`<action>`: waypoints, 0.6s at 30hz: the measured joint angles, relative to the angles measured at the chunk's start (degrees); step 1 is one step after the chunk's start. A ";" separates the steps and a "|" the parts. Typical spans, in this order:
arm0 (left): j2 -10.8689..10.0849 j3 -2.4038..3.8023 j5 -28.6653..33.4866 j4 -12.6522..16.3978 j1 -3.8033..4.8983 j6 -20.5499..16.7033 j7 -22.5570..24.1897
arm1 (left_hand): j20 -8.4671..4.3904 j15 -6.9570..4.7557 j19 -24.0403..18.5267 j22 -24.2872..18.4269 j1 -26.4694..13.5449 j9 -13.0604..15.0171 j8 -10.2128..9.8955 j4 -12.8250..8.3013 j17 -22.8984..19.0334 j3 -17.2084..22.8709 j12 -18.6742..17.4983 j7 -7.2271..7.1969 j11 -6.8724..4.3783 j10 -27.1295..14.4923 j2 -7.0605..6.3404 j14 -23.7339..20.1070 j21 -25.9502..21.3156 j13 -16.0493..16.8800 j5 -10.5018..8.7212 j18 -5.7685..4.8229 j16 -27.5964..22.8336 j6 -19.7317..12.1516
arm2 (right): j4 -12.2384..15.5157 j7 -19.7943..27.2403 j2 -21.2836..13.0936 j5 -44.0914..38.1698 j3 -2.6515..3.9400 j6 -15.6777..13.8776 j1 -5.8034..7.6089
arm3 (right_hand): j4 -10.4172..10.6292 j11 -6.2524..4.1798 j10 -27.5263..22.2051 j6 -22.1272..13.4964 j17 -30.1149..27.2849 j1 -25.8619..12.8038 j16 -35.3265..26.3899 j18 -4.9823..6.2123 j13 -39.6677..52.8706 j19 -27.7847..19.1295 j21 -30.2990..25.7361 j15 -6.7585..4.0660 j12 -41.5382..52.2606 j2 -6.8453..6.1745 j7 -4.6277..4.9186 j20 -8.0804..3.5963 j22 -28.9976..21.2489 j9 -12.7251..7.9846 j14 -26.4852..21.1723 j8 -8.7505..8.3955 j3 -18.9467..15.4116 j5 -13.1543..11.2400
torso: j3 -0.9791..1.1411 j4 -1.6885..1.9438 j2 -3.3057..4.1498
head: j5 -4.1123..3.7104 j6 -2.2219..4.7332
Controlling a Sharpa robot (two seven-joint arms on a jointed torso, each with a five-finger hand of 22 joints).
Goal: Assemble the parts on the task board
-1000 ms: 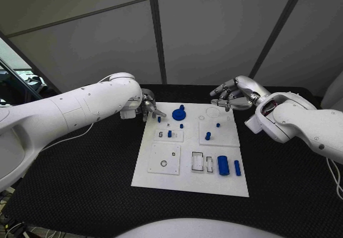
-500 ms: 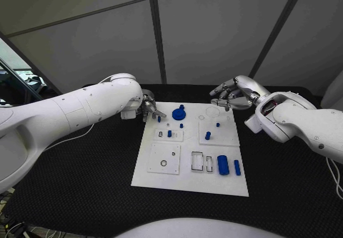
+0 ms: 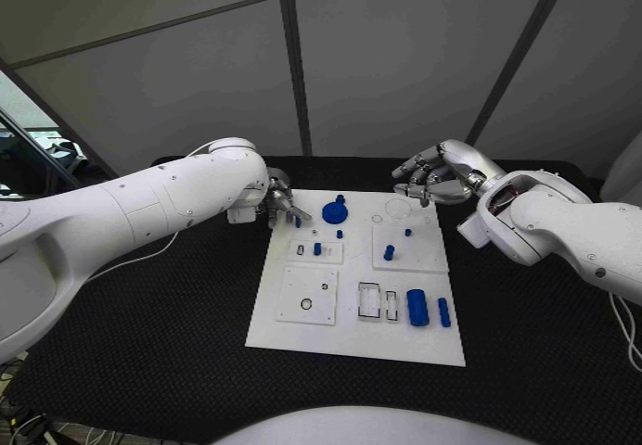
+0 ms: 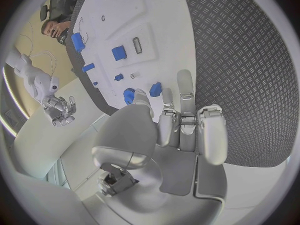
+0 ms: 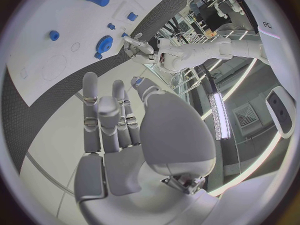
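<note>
My left robot hand (image 3: 278, 206) sits at the far left corner of the task board (image 3: 321, 345), and in the left wrist view a small blue peg (image 4: 155, 89) lies right at its fingertips (image 4: 184, 80). I judge it not yet gripped, though the contact itself is hard to read. My right robot hand (image 3: 430, 183) hovers over the board's far right corner with its fingers loosely apart and nothing in them.

The board lies in the middle of the black bench (image 3: 147, 324). On it stand a blue round knob (image 3: 335, 213) near the far edge, a short peg (image 3: 388, 252) on the right square plate, and a blue cylinder (image 3: 417, 308) lying near the front right.

I take this as the picking step for the small peg. Next I need to close my fingers on it and lift it.
</note>
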 measured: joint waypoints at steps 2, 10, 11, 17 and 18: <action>0.04 0.00 0.00 -0.04 -0.04 -0.01 -0.03 | 0.00 0.00 0.00 0.00 0.43 0.04 -0.10 -0.16 0.07 0.17 0.00 0.00 0.00 0.00 0.00 0.00 0.00 0.00 0.00 0.00 0.00 0.00 | -0.01 0.00 0.01 0.00 0.00 0.00 0.00 | 0.00 0.00 0.00 0.00 0.00 0.00 0.00 0.00 0.00 0.00 0.00 0.00 0.00 0.00 0.00 0.00 0.00 0.00 0.00 0.00 0.00 0.00 | 0.00 0.00 0.00 | -0.04 -0.01; 0.21 0.00 -0.02 -0.05 -0.11 -0.02 -0.05 | 0.00 0.19 0.00 0.00 2.47 0.29 -0.42 -0.75 0.68 0.78 -0.22 0.00 0.02 -0.02 0.83 -0.19 0.00 0.10 0.00 -0.01 0.00 0.00 | -0.06 0.00 0.12 -0.01 0.00 0.00 0.00 | 0.00 0.00 0.00 0.00 -0.01 0.00 0.00 0.00 -0.09 0.00 0.00 0.00 -0.22 0.00 0.00 0.00 0.00 0.00 0.00 0.00 0.00 0.23 | 0.00 0.01 0.00 | -0.05 -0.07; 0.22 0.00 -0.02 -0.05 -0.12 -0.02 -0.05 | 0.00 0.20 0.00 0.00 2.89 0.37 -0.42 -0.76 0.75 1.09 -0.22 0.00 0.10 -0.11 0.79 -0.19 0.00 0.10 0.00 -0.02 0.00 0.00 | -0.07 -0.01 0.13 -0.01 0.00 0.00 0.00 | 0.00 0.00 0.00 0.00 -0.01 0.00 0.00 0.00 -0.09 0.00 0.00 0.00 -0.22 0.00 0.00 0.00 0.00 0.00 0.00 0.00 0.00 0.23 | 0.00 0.01 0.00 | -0.05 -0.07; 0.28 0.00 -0.02 -0.02 -0.14 0.01 0.02 | 0.00 0.30 0.00 0.00 4.64 0.54 -1.01 -1.27 1.17 2.27 -0.10 0.00 0.01 -0.41 1.58 -0.28 0.00 0.16 0.00 -0.02 0.00 0.00 | -0.12 -0.01 0.18 -0.01 0.00 0.01 0.00 | 0.00 0.00 0.00 0.00 0.05 0.00 0.00 0.00 -0.14 0.00 0.00 0.00 -0.22 0.00 0.00 0.00 0.06 0.00 0.00 0.00 0.00 0.23 | 0.01 0.03 -0.01 | -0.01 -0.09; 0.28 0.00 -0.03 -0.02 -0.14 0.01 0.04 | 0.00 0.31 0.00 0.00 5.11 0.55 -1.04 -1.33 1.24 2.47 -0.10 0.00 0.01 -0.42 1.66 -0.28 0.00 0.16 0.00 -0.03 0.00 0.00 | -0.13 -0.01 0.19 -0.01 0.00 0.01 0.00 | 0.00 0.00 0.00 0.00 0.05 0.00 0.00 0.00 -0.14 0.00 0.00 0.00 -0.22 0.00 0.00 0.00 0.06 0.00 0.00 0.00 0.00 0.23 | 0.01 0.03 -0.01 | 0.02 -0.09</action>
